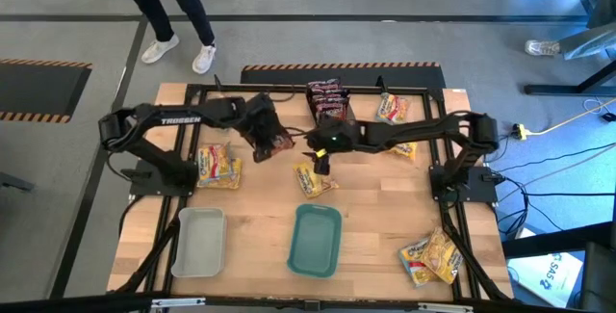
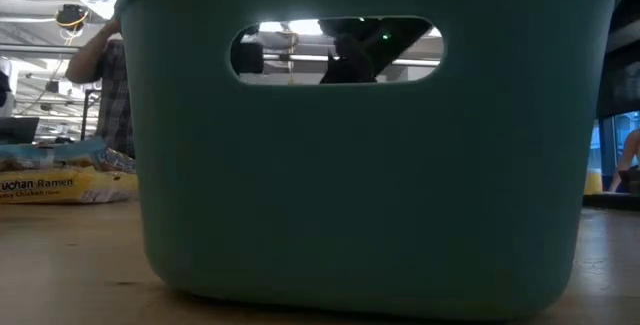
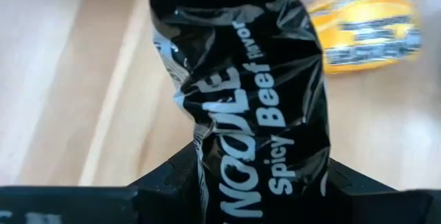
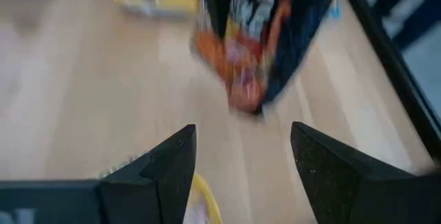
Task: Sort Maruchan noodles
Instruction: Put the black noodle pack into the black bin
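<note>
My left gripper (image 1: 262, 132) sits left of the table's middle, shut on a dark maroon-black Maruchan packet (image 3: 248, 93). The right wrist view shows that packet (image 4: 251, 41) too, ahead of my right gripper. My right gripper (image 4: 241, 162) is open near the table's middle (image 1: 322, 162), high above and a little beyond a yellow packet (image 1: 310, 179) lying flat on the wood. A stack of dark packets (image 1: 325, 99) lies at the far edge. More yellow packets lie at the left (image 1: 219, 166), far right (image 1: 393, 109) and near right (image 1: 430, 258). My left gripper pinches the dark packet between its two fingers (image 3: 172, 182), which lie on its two flat faces near one end (image 3: 238, 189). The rest of the crinkled packet reaches out past the fingertips. In the right wrist view it hangs with its lower end (image 4: 244, 100) off the wood.
A grey tray (image 1: 199, 241) and a teal tray (image 1: 317, 239) stand at the near edge; the teal tray (image 2: 370, 165) fills the low view. A black frame (image 1: 289, 89) borders the table. A person's legs (image 1: 178, 14) show beyond the far edge.
</note>
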You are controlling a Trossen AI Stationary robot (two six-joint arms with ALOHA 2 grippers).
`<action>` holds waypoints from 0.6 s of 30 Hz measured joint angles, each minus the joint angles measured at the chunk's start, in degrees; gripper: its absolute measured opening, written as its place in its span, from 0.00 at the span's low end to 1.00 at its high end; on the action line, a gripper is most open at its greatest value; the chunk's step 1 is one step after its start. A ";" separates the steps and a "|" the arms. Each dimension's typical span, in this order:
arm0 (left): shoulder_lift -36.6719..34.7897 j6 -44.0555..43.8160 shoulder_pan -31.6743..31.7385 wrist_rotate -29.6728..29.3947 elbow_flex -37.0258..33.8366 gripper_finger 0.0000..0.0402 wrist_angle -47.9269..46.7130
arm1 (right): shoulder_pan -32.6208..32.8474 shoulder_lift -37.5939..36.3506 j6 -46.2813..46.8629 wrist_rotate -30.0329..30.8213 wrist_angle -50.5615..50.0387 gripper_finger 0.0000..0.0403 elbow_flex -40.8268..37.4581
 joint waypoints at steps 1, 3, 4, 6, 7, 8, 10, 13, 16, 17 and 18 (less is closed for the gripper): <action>-0.04 0.02 -1.13 -0.31 0.01 0.39 1.29 | 0.00 -0.23 0.22 -1.21 4.18 0.55 -1.70; -0.02 0.68 -3.22 -0.46 0.02 0.39 2.73 | 0.00 -0.51 1.19 -3.30 10.50 0.55 -4.48; -0.02 1.00 -4.19 -0.53 0.02 0.39 3.12 | 0.00 -0.50 1.61 -4.18 13.58 0.55 -5.46; 0.00 1.24 -6.34 -2.15 0.02 0.39 4.59 | 0.14 -0.14 2.96 -5.72 17.91 0.55 -6.46; 0.00 1.25 -7.29 -3.18 0.04 0.39 5.24 | 0.15 0.08 3.51 -6.44 18.99 0.55 -6.47; 0.00 1.27 -8.17 -4.14 0.05 0.39 5.53 | 0.15 0.17 4.15 -7.11 19.24 0.56 -6.48; 0.00 1.28 -9.55 -5.31 0.17 0.39 5.58 | 0.17 0.19 4.81 -7.94 20.38 0.59 -6.50; 0.00 1.27 -10.93 -5.32 0.20 0.39 6.71 | 0.15 0.19 5.99 -8.15 21.43 0.66 -6.48; 0.00 1.31 -12.09 -6.11 0.20 0.39 8.17 | 0.15 0.44 5.99 -7.65 22.00 0.74 -6.47; 0.00 1.33 -12.45 -6.39 0.20 0.39 8.60 | 0.17 0.84 5.86 -7.35 22.20 0.76 -6.40; 0.00 1.35 -12.74 -6.43 0.20 0.39 9.03 | 0.17 1.07 5.90 -7.50 21.70 0.78 -6.44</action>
